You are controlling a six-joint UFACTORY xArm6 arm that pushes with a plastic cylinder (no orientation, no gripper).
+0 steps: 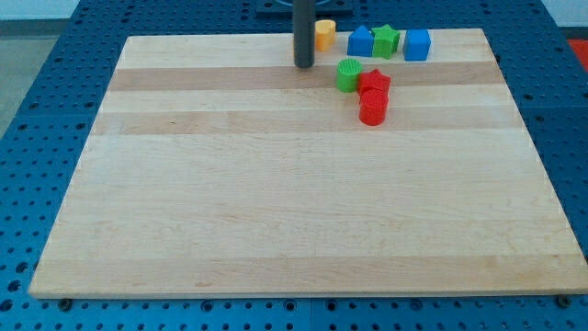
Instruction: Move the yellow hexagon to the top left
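The yellow hexagon (325,34) sits near the board's top edge, just right of centre, partly hidden behind my rod. My tip (304,64) rests on the board just to the left of and slightly below the yellow hexagon. I cannot tell if they touch.
Right of the hexagon along the top edge stand a blue block (360,40), a green star (386,39) and a blue cube (417,44). Below them are a green cylinder (349,74), a red star (374,83) and a red cylinder (372,108). The wooden board (276,202) lies on a blue perforated table.
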